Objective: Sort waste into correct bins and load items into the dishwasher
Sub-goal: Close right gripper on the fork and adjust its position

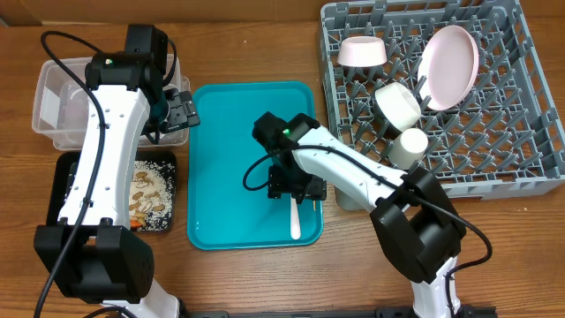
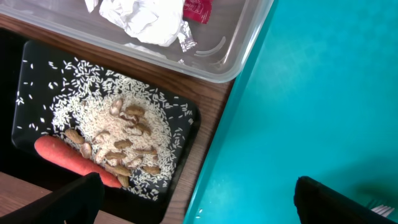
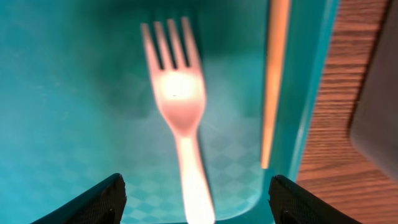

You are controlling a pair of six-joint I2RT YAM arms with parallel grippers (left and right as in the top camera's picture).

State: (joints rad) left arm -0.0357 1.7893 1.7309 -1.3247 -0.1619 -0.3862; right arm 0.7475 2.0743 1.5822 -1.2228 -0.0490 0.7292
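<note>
The right pincer (image 3: 200,200) is held wide open over the fork (image 3: 178,93) on the tray (image 3: 56,93), probably so it can be grabbed for the rack (image 1: 503,141).

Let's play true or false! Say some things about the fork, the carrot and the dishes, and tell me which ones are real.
1. The white fork lies on the teal tray. True.
2. The crumpled napkin is in the clear tub. True.
3. The carrot is in the clear tub. False: it lies in the black tray, next to the rice.
4. The dish rack is empty. False: it holds a plate, bowls and a cup.
5. The right gripper is squeezing the fork. False: its jaws stand open above it.
</note>
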